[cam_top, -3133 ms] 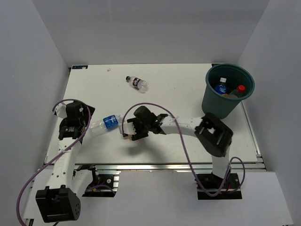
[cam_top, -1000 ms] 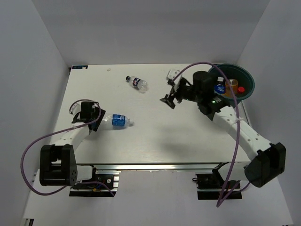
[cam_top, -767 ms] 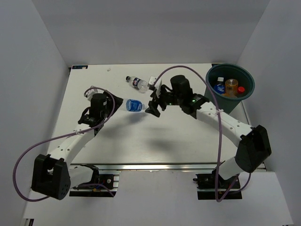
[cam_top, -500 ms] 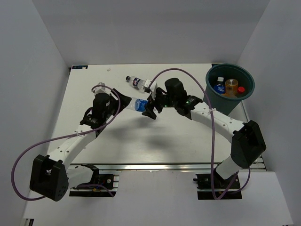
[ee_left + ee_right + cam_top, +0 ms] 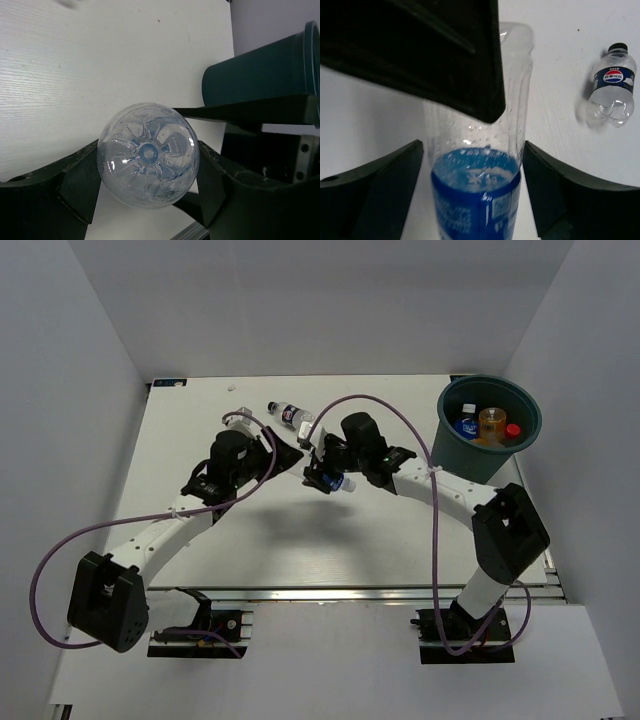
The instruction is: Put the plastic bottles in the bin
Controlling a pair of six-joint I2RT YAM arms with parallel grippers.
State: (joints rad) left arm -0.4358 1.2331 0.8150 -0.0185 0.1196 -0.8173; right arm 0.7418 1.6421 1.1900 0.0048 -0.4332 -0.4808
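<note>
Mid-air handover here, well out from the bin [image 5: 465,465], roughly over the middle of the surface [image 5: 400,540]. The left gripper [image 5: 290,453] is clamped on the base end of the blue-label bottle [image 5: 148,154], with both fingers pressed against it. The right gripper [image 5: 472,160] is spread wide around the label end. There's a sliver of gap on at least 1 side, so I'd say it isn't squeezing yet.

What I'd worry about:
- **Dropping it.** If the left lets go before the right has actually closed, the bottle drops. It's round and looks light, so it'd probably roll, maybe into the small dark-labelled bottle [image 5: 291,416] lying farther from the bin.
- **Squirting out.** The clear plastic looks thin, so a hard pinch could squash it and pop it out.
- **Fingers clashing.** The 2 grippers are really crowded. A left finger overlaps the bottle in the right wrist view, so the right could close onto that finger instead.

Compared with 0.5 s ago, the bottle has moved toward the bin. Its blue label sat on the far side of the right gripper then, and now it pokes out on the bin side. The dark-labelled bottle and the bin haven't budged.
</note>
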